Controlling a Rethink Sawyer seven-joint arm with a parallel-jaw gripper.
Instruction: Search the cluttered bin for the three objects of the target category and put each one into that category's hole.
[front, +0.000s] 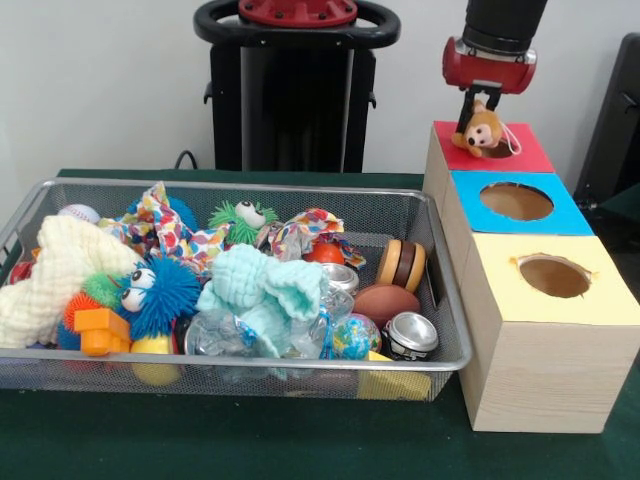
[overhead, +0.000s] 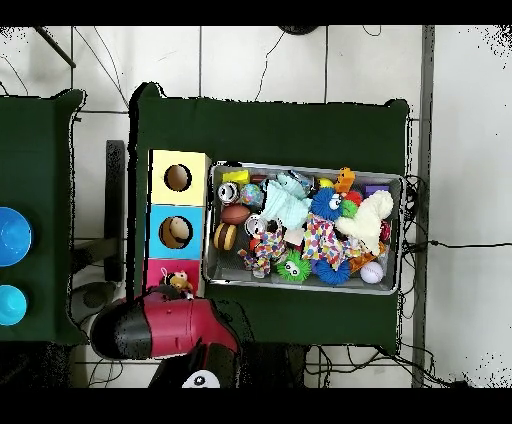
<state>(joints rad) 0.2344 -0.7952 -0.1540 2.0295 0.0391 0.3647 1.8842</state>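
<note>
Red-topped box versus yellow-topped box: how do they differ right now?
The red-topped wooden box stands farthest from the front camera, the yellow-topped wooden box nearest. The gripper holds an orange-tan monkey toy at red's hole; yellow's hole is clear. Both are pale wood with one round hole.

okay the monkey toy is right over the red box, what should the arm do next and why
Probably shift slightly right and let go. The gripper holds the monkey toy over the left edge of the hole in the red-topped box, its underside about at the rim, so a release once centred should drop it inside.

Three boxes (front: 535, 270); two cans (front: 410, 335); perhaps four puffer balls (front: 160, 292).
</note>
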